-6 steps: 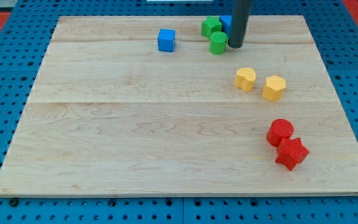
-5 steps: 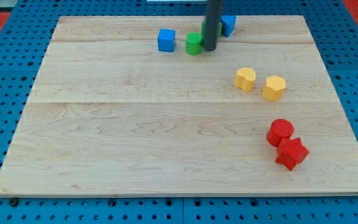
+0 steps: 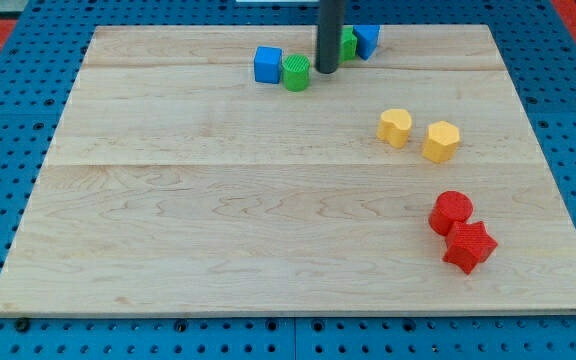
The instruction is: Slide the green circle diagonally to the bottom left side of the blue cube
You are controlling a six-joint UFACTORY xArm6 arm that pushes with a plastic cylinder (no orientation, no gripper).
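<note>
Camera view: my tip (image 3: pixel 326 71) is sitting just right of the green circle (image 3: pixel 296 73).
Location: the circle is touching the blue cube (image 3: pixel 267 65), near the table's (image 3: pixel 218 220) top edge.
Handling: light, rigid, probably sliding easily; push its upper-right side.
Jaws: none, only a rod.

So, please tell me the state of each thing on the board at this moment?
green circle: beside blue cube's right, appears to touch it
blue cube: flat, near view's top
my tip: just right of green circle
yellow blocks: apart
red blocks: touching
</note>
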